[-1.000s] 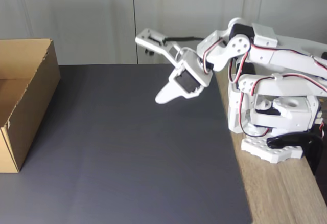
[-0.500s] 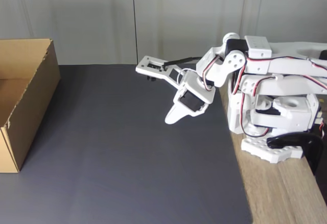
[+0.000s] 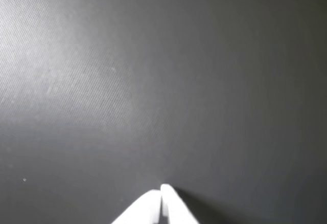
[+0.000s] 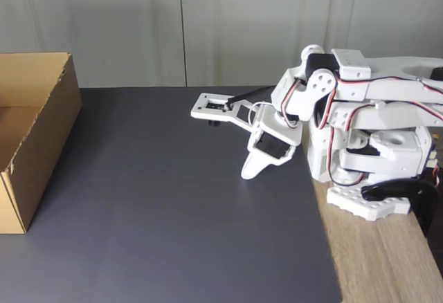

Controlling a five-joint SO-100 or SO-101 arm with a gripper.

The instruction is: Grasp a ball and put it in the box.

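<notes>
Tool (image 4: 248, 174) closed, empty, tip near dark tabletop (image 4: 159, 206) by arm base. Box (image 4: 28, 137) far left in fixed view. Judged step: arm still moving, no grasp under way; next move calls for locating ball.

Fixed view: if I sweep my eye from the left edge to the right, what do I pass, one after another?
The cardboard box at the left edge → the bare dark mat → the white gripper, fingertips down near the mat → the folded robot arm's base on the wooden table.

Well left of the gripper (image 4: 248, 174), the box (image 4: 41, 130) runs off the fixed view's edge — interior largely hidden.
</notes>
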